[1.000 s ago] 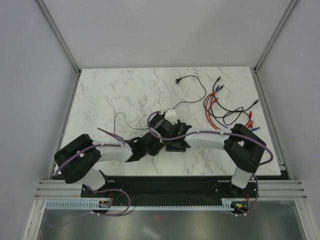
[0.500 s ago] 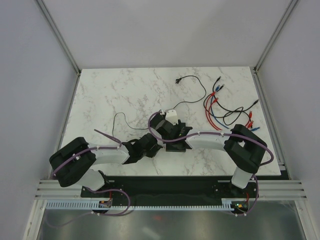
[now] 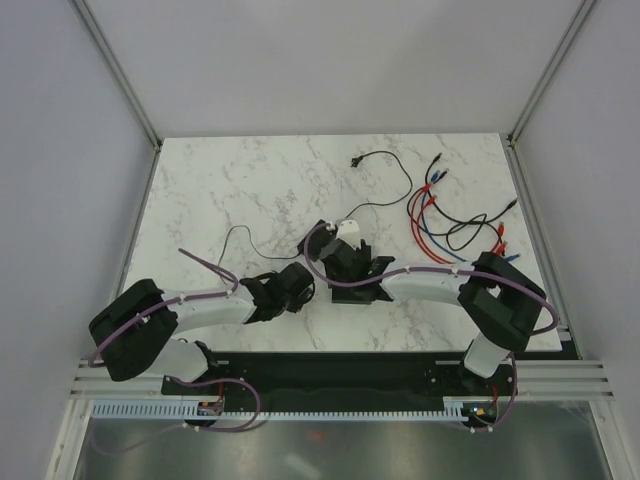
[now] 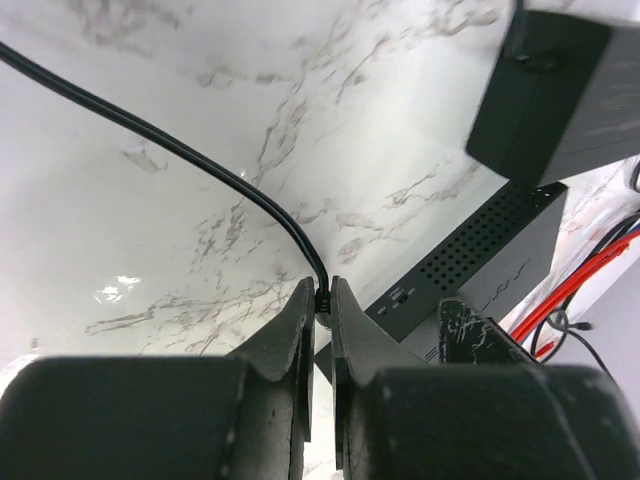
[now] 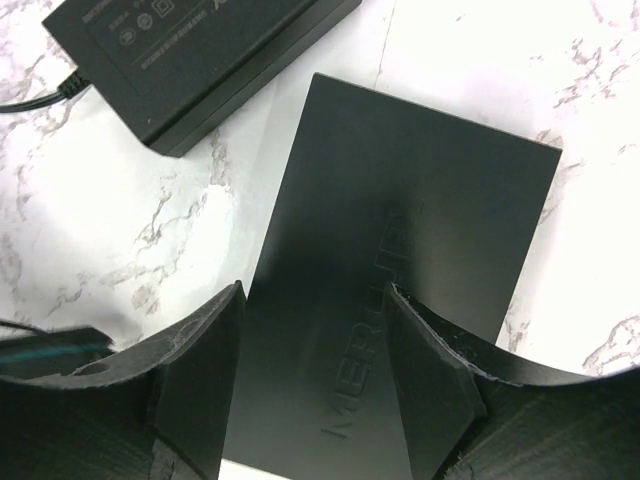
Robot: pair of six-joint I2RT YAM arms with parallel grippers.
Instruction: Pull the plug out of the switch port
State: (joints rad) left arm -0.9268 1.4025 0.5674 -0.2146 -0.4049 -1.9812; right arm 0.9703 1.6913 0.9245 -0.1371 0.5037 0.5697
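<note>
The switch [image 5: 430, 200] is a flat matte-black box with raised lettering. It lies at the table's middle in the top view [image 3: 352, 294], and its vented side shows in the left wrist view [image 4: 470, 262]. My right gripper [image 5: 313, 292] is open, with both fingers spread over the switch's top [image 3: 348, 268]. My left gripper [image 4: 320, 290] is shut on the small black plug [image 4: 322, 297] of a thin black cord [image 4: 180, 150]. It sits just left of the switch [image 3: 295, 285]. The plug's tip is hidden between the fingers.
A smaller black power adapter [image 5: 190, 60] lies beside the switch's far end. The held cord loops across the marble to the left [image 3: 232, 235]. Red, blue and black leads [image 3: 440, 215] lie at the right. Another black cord [image 3: 385, 165] lies at the back.
My left gripper has drawn back to the left, away from the switch, with the plug and cord in it. My right gripper has stayed over the switch.
</note>
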